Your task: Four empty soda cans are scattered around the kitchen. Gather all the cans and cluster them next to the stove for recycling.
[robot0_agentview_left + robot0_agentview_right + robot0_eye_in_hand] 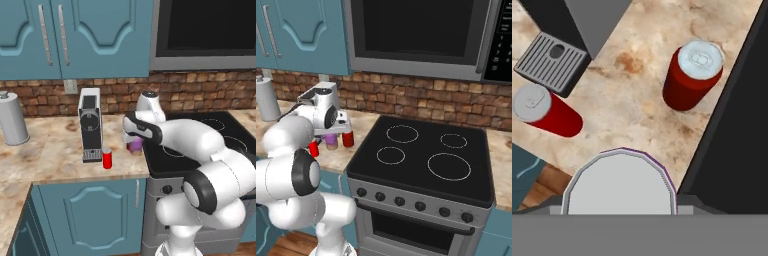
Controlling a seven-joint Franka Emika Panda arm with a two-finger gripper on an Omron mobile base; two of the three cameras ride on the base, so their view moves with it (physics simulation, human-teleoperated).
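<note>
A purple soda can [331, 142] stands upright by the stove's [421, 155] left edge, and my gripper [331, 134] comes down over it, shut on it. In the hand view its silver top [619, 182] sits very close, with a purple rim. I cannot tell whether its base touches the countertop. A dark red can [348, 138] stands just behind it, against the black cooktop edge [737, 145]. A brighter red can [107, 158] stands by the coffee machine's drip tray. From the left base view, the purple can [135, 145] peeks out below my gripper [134, 139].
A grey coffee machine [90, 125] stands left of the cans, its drip tray [552, 62] near the bright red can [544, 111]. A paper-towel roll [12, 120] is at the far left. A microwave [416, 35] hangs above the stove. The counter's front edge runs close by.
</note>
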